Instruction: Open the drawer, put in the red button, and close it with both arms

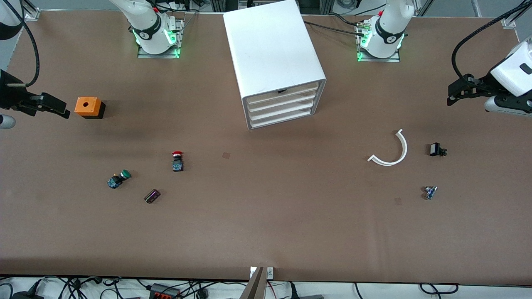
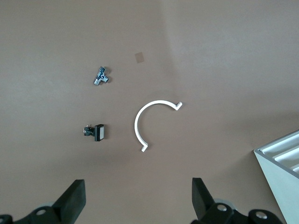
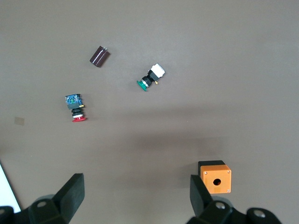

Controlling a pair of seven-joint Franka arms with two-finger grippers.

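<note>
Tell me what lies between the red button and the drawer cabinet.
Only bare table between the red button and the cabinet, shown in the front view.

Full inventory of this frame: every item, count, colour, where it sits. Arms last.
cabinet: 1, white, four shut drawer fronts, mid-table between the arm bases
drawer: top front, white, shut
red button: 1, red cap, toward the right arm's end
green button: 1, green cap, nearer the front camera than the red button
orange box: 1, orange with a hole, beside the right gripper
dark block: 1, dark purple, near the green button
curved strip: 1, white, toward the left arm's end
black part: 1, beside the strip
small bluish part: 1, nearer the camera
left gripper: open, over the table's left-arm end
right gripper: open, near the orange box
</note>
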